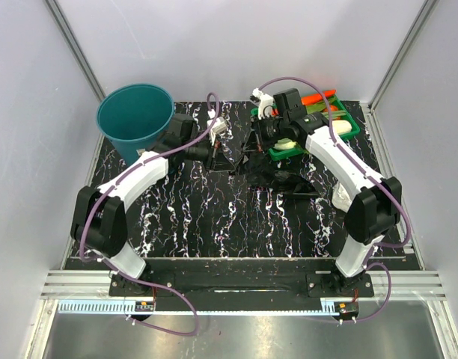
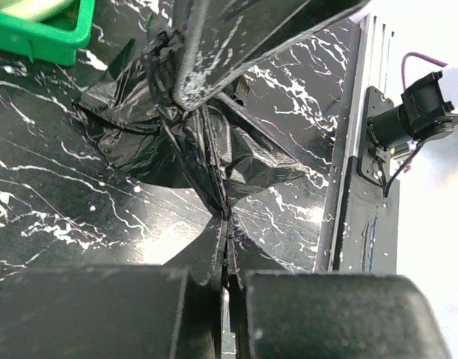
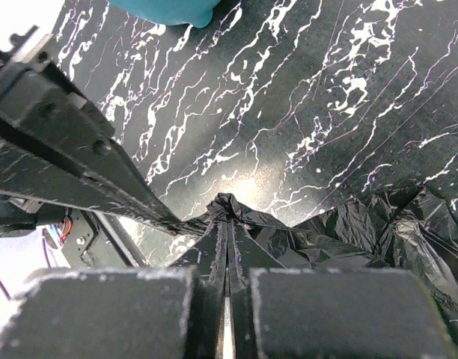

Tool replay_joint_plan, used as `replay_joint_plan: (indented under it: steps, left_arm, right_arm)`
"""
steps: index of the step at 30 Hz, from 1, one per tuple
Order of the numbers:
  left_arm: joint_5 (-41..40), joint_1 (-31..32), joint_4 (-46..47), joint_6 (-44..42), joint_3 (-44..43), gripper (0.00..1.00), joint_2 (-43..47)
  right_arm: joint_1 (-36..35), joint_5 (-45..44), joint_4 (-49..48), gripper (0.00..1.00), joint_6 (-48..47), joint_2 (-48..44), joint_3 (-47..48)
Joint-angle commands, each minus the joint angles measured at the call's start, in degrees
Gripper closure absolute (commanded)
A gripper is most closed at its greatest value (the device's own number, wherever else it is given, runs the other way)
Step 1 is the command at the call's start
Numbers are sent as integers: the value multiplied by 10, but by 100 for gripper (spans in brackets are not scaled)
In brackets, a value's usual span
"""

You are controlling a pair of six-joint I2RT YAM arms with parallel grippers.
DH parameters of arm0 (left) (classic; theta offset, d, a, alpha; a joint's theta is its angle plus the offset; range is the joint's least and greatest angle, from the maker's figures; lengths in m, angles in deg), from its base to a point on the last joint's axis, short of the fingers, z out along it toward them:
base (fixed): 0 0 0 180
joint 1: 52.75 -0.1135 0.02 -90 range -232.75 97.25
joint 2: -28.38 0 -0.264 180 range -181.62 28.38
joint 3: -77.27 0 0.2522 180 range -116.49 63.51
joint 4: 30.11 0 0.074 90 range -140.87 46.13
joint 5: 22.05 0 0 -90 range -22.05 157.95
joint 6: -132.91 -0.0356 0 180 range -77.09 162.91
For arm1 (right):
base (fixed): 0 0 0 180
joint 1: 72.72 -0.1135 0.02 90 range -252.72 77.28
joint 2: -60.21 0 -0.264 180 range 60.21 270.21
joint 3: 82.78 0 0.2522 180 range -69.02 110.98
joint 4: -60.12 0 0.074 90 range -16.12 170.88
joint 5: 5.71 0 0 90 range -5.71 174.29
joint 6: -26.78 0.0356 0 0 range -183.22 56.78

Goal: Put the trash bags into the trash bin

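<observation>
Pinching the crumpled black trash bags (image 2: 139, 142), both grippers were clamped tight on the film: the left gripper (image 2: 227, 247) on one gathered fold, the right gripper (image 3: 227, 224) on another. The bags sat on the marbled counter (image 1: 214, 224) right of centre in the top view, near the green tray (image 1: 347, 127) and well apart from the teal trash bin (image 1: 135, 112) at upper left.

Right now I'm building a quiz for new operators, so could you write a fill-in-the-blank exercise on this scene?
The left arm's fingers and the right arm's fingers are both ___ on the thin glossy black plastic trash bag. The round teal plastic trash bin stands at the black marbled table's far ___ corner. The shallow green rectangular tray sits far ___.
Missing: shut; left; right.
</observation>
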Motion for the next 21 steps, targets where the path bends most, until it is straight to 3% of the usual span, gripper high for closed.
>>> replay_joint_plan:
  steps: [1,16,21]
  left_arm:
    - [0,6,-30,-55,17,100,51]
    - [-25,8,-82,-115,61,100,71]
    - [-30,9,-77,-112,54,100,72]
  right_arm:
    - [25,-53,-12,100,2,-34,17]
    - [71,-105,-13,100,7,-60,8]
    - [71,-42,-13,100,11,-49,3]
